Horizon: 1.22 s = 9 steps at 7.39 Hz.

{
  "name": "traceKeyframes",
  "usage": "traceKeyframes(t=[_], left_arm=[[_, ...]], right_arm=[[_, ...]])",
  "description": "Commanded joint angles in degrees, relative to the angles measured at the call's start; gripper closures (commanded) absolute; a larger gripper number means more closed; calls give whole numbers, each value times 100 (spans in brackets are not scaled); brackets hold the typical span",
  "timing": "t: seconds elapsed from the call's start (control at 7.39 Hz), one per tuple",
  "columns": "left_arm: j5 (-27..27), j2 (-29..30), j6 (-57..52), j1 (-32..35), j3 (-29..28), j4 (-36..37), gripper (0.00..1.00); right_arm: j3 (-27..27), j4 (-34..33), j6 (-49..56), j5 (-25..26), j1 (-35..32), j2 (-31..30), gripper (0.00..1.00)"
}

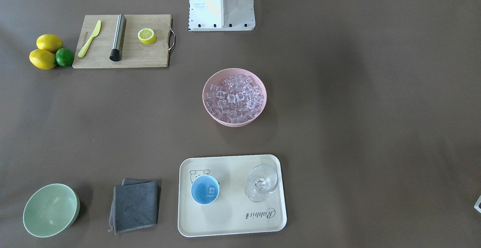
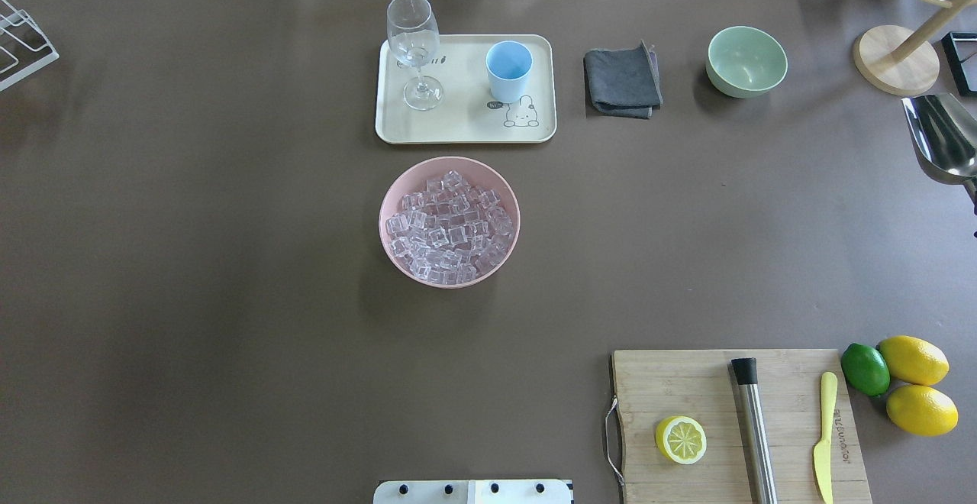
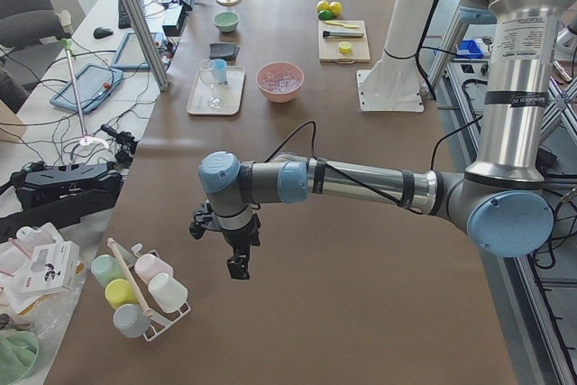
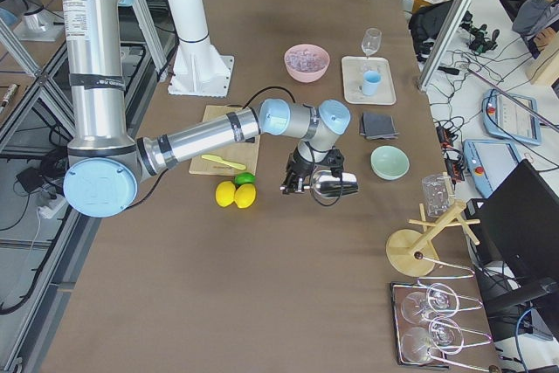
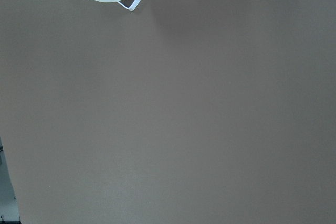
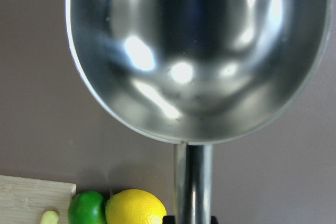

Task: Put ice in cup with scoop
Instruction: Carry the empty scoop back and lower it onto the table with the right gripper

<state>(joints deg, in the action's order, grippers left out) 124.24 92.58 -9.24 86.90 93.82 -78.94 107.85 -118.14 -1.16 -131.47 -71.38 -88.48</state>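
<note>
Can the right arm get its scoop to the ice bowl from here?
Probably yes. The right gripper holds the empty scoop near the table's right end. Only bare table lies between it and the pink bowl of ice, and the left arm is at the far end.

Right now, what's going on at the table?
The right gripper holds the scoop by its handle, out to the robot's right near the lemons and lime; the scoop is empty. The ice sits heaped in the pink bowl mid-table. The cup stands on the tray beside a stemmed glass and has at least one cube in it. The left gripper hangs over bare table near a rack of cups, seemingly holding nothing.
</note>
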Motion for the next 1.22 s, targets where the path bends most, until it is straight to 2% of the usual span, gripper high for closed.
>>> traceKeyframes(t=[0.0,0.14,0.27,0.54,1.08], left_arm=[[-32,120,-34,-15,31,204,1],[-14,111,-25,20,49,186,1],[-5,119,-34,12,58,178,1],[-5,84,-43,20,49,177,1],[-5,93,-52,38,14,133,1]], right_arm=[[-638,577,-376,-89,-113,-90,100],[-1277,1382,-446,-203,-113,-108,100],[-1640,1973,-760,-247,-113,-116,100],[-1942,2207,-798,-256,-104,-55,100],[-1952,2207,-851,-291,-86,-55,100]])
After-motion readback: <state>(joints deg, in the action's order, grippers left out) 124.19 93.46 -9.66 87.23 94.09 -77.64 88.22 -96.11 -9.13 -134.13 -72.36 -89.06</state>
